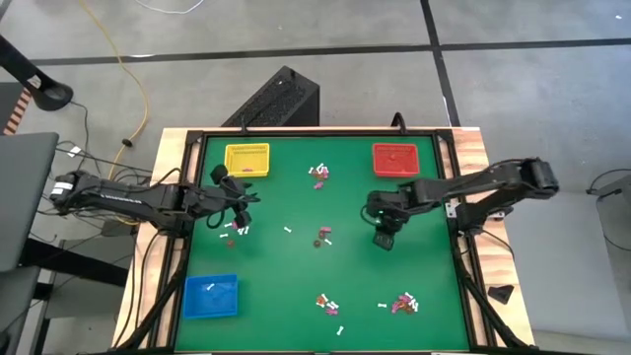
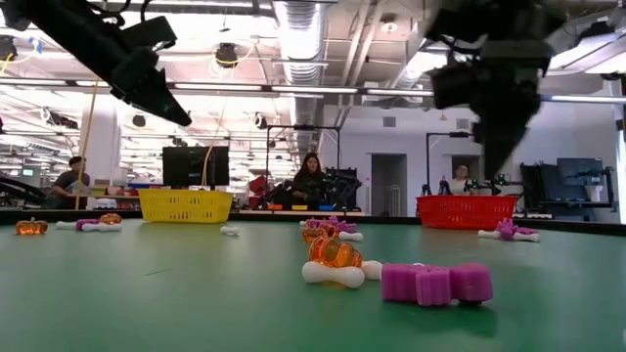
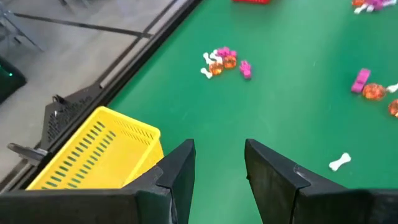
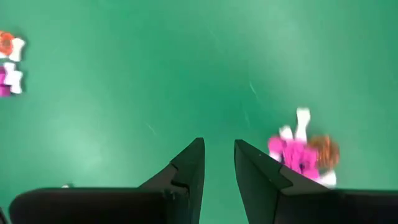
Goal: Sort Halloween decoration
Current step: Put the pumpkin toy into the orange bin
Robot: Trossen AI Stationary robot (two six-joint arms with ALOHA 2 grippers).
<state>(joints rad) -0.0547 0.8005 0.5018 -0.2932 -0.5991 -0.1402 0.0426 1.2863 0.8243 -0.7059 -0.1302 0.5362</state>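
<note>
While my left gripper (image 1: 240, 200) hung slightly parted and empty beside the yellow tray (image 1: 246, 159), my right gripper (image 1: 384, 240) hovered mid-frame, narrowly parted, holding nothing.

The left pincer (image 3: 219, 177) hangs with empty parted fingers just beside the yellow tray (image 3: 93, 152); beyond the tray, small trinkets (image 3: 222, 61) lie clustered on the green tabletop (image 3: 292, 106).

Matt green table (image 1: 296, 286), slotted plastic trays (image 1: 246, 158)
</note>
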